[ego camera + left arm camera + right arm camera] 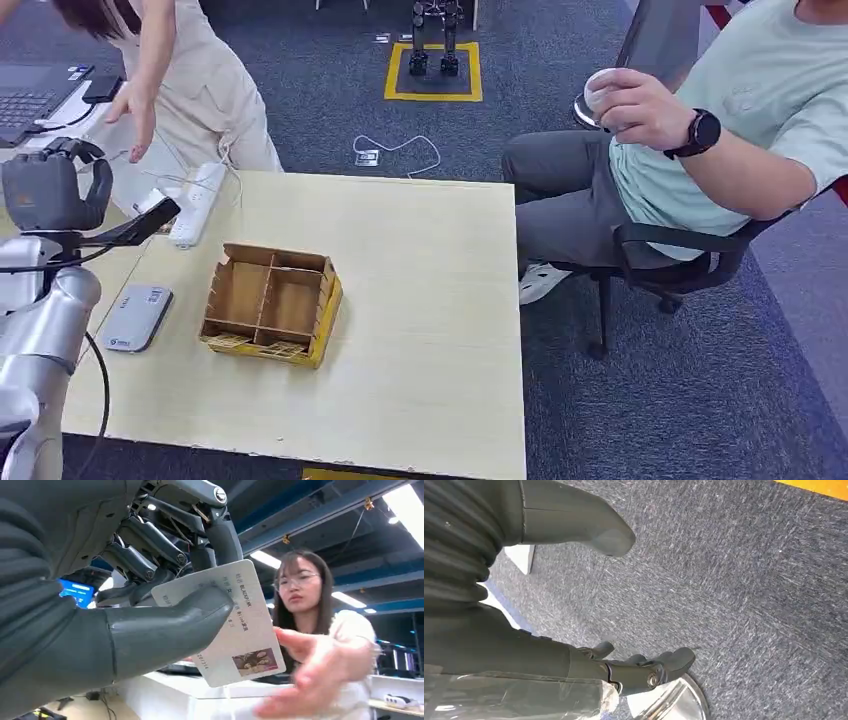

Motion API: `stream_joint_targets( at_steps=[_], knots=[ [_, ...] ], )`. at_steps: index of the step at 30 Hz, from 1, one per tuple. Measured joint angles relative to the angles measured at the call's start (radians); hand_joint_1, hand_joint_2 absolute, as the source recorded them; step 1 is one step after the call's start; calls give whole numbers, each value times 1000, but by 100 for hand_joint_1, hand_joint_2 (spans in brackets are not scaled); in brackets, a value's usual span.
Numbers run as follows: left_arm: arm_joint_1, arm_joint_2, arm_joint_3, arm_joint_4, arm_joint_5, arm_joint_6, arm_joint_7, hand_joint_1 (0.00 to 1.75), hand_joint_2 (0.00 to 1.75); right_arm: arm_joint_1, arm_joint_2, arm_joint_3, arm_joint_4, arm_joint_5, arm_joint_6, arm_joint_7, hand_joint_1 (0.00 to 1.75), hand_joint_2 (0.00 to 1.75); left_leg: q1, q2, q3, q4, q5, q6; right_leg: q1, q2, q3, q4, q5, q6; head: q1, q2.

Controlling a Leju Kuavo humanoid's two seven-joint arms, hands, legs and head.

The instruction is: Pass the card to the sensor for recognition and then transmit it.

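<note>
My left hand (50,190) is raised at the table's left edge. It pinches a white ID card (240,630) between the thumb (170,625) and the fingers. The card carries printed text and a small photo, and in the head view it sticks out edge-on (150,218) towards the table. A standing person's open hand (320,680) reaches for the card's free end and hangs just above my hand (135,110) in the head view. The grey flat sensor (135,317) lies on the table below my left hand. My right hand (499,647) hangs over the carpet, fingers apart, holding nothing.
A cardboard divider box (270,303) stands mid-table on the light wooden table (430,330). A white power strip (197,203) lies at the back left. A second person sits in an office chair (670,260) to the right, holding a round object. A laptop (30,100) is far left.
</note>
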Motion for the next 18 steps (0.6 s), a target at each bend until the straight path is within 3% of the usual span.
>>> stream_joint_targets(
  at_steps=[2, 3, 18],
  knots=[
    [-5, -9, -3, 0, 0, 0, 0, 175, 175, 0, 1, 0, 0, 0, 0, 0, 0, 175, 0, 0, 0, 0, 0, 0, 0, 0, 0, 0, 0, 0, 0, 0],
    [-7, -12, -6, 0, 0, 0, 0, 0, 175, 0, 1, 0, 0, 1, 0, 0, 0, 175, 0, 0, 0, 0, 0, 0, 0, 0, 0, 0, 0, 0, 0, 0],
    [-19, -25, -27, 8, -28, 6, 45, 0, 175, 0, 3, -1, 0, 10, 0, 0, 0, 175, 0, 0, 0, 0, 0, 0, 0, 0, 0, 0, 0, 0, 0, 0]
  ],
)
